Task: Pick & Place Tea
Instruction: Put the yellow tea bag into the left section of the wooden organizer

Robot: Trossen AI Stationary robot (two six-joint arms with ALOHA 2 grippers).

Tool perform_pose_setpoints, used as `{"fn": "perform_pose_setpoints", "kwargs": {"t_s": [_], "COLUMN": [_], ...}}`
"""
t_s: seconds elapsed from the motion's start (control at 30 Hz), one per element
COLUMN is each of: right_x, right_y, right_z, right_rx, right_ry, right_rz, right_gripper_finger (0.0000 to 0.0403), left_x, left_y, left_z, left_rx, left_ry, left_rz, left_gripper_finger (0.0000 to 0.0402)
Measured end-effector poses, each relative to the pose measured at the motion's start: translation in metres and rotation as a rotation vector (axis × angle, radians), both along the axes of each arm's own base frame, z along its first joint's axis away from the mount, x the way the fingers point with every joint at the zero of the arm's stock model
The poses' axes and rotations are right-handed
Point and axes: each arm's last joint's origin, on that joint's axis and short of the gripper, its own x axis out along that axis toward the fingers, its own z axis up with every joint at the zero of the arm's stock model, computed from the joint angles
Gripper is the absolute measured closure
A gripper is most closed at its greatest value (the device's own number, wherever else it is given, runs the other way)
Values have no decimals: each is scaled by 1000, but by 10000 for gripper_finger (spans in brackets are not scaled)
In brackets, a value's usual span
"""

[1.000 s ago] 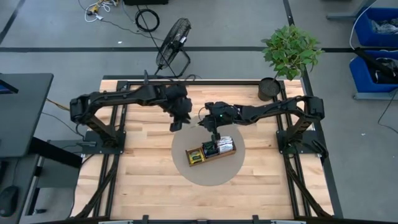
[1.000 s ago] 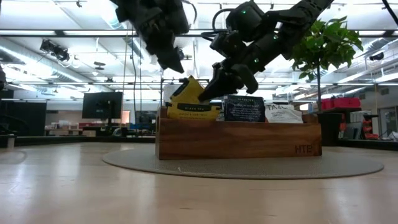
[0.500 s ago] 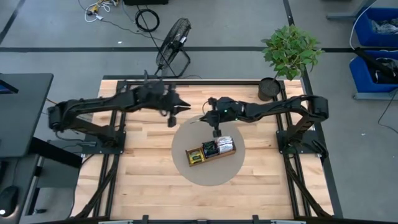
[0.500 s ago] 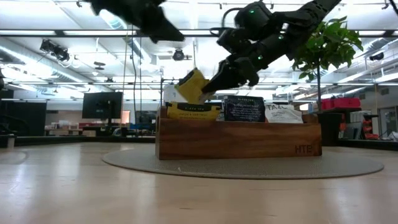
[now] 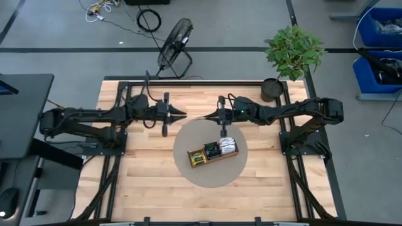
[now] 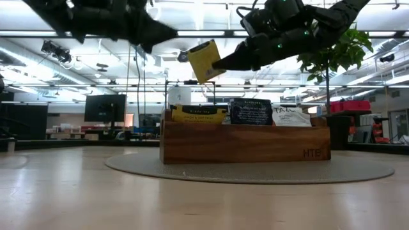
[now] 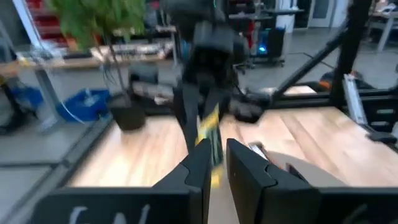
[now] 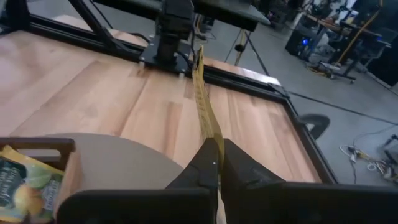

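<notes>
Pale wooden planks make up the table (image 5: 138, 182), with a round grey mat (image 5: 188, 135) near its middle. On the mat stands a brown wooden tray (image 6: 243, 144) with three compartments: in the low view, yellow-and-dark-green sachets (image 6: 199, 114) fill one end, dark sachets (image 6: 250, 111) the middle, and white ones (image 6: 291, 115) the other end.

Above the tray's far side, the right gripper (image 5: 212, 116) is pinched tight on a single yellow sachet (image 6: 204, 61), which hangs tilted in the air, well clear of the tray and the stacks below. In the right wrist view the sachet (image 8: 202, 96) shows edge-on, clamped between the two dark fingers (image 8: 208, 163).

Facing it across a short gap, the left gripper (image 5: 183, 113) hovers over the table somewhat higher, its fingers (image 7: 199, 171) drawn close with only a narrow slit between them and nothing in it; its tips point at the held sachet.

On the table's far right corner stands a potted plant (image 5: 293, 53), and beyond the table a floor fan (image 5: 174, 43).
</notes>
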Motion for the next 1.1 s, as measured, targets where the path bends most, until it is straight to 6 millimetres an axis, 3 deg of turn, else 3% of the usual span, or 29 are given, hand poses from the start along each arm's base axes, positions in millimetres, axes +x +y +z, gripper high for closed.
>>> {"fn": "perform_pose_setpoints", "kwargs": {"t_s": [0.2, 0.5, 0.6, 0.9, 1.1], "right_x": [0, 1, 2, 2, 2], "right_y": [0, 1, 1, 0, 0], "right_z": [1, 3, 5, 7, 7], "right_rx": [34, 46, 49, 65, 69], "right_ry": [-6, -38, -56, -76, -77], "right_rz": [-10, -11, -12, -14, -15], "right_gripper_finger": [403, 403, 403, 403, 403], "left_x": [-7, -10, -8, 10, 10], "left_y": [-1, 0, -2, -8, -4], "left_z": [-25, -30, -31, -41, -37], "left_rx": [-74, -113, -90, 14, 14], "left_ry": [38, 13, 20, -5, -53], "left_rz": [25, 118, 96, 41, 82], "left_gripper_finger": [348, 343, 314, 176, 146]}}
